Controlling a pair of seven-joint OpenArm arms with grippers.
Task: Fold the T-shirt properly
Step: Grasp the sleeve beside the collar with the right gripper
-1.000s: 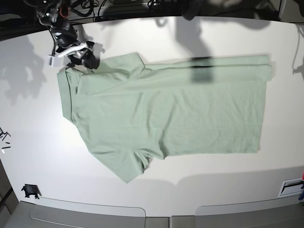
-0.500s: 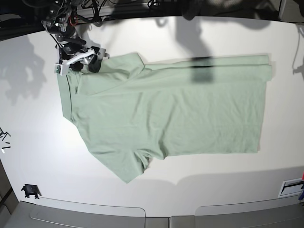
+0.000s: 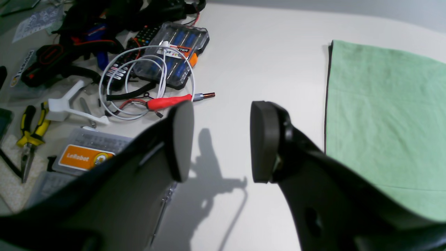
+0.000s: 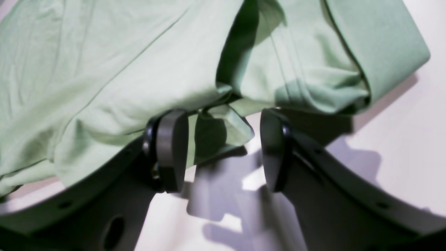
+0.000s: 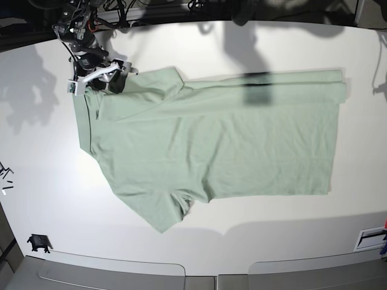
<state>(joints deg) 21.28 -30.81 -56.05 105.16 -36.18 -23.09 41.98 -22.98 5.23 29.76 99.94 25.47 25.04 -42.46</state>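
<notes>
The pale green T-shirt (image 5: 211,145) lies flat on the white table, collar to the left and hem to the right. My right gripper (image 5: 113,83) is at the shirt's upper-left corner, by the shoulder and sleeve. In the right wrist view the right gripper (image 4: 223,150) is open, with a small folded flap of the T-shirt (image 4: 104,69) hanging between its pads. My left gripper (image 3: 221,143) is open over bare table with nothing in it. The straight edge of the T-shirt (image 3: 383,115) lies just to its right.
Tools crowd the table ahead of the left gripper: a screwdriver case (image 3: 174,52), a coiled white cable (image 3: 139,66), yellow pliers (image 3: 31,132) and an orange-labelled box (image 3: 85,157). A small black part (image 5: 39,243) sits near the front-left edge.
My right gripper has shifted slightly down onto the shirt's upper-left corner. The shirt itself lies as before.
</notes>
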